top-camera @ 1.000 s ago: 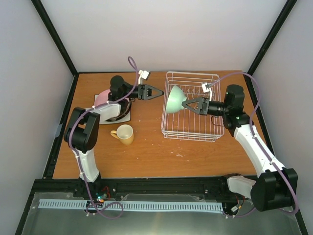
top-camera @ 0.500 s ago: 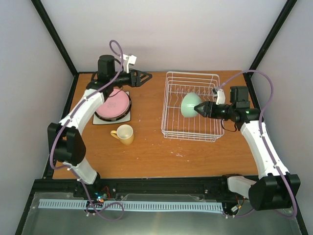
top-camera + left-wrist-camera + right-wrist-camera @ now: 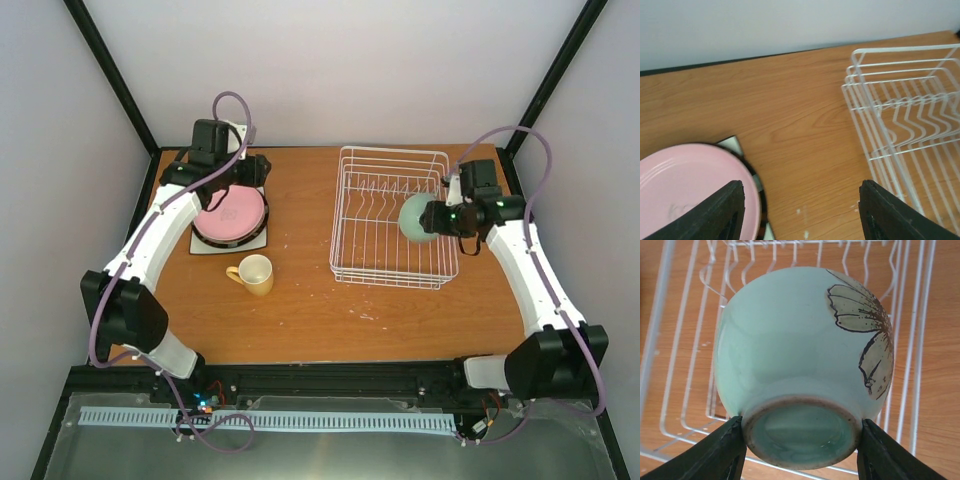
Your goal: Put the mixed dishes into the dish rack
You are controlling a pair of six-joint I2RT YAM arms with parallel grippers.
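Plainly, the desk carries the dish rack on the right. On the far left the pink round plate hides everything beneath it except a dark rim and a white corner. The mint-green bowl hangs over the rack's right side, its foot grasped by the right hand. The left hand, released and empty, hovers above the pink plate's far edge. The yellow handled mug stands just nearer.
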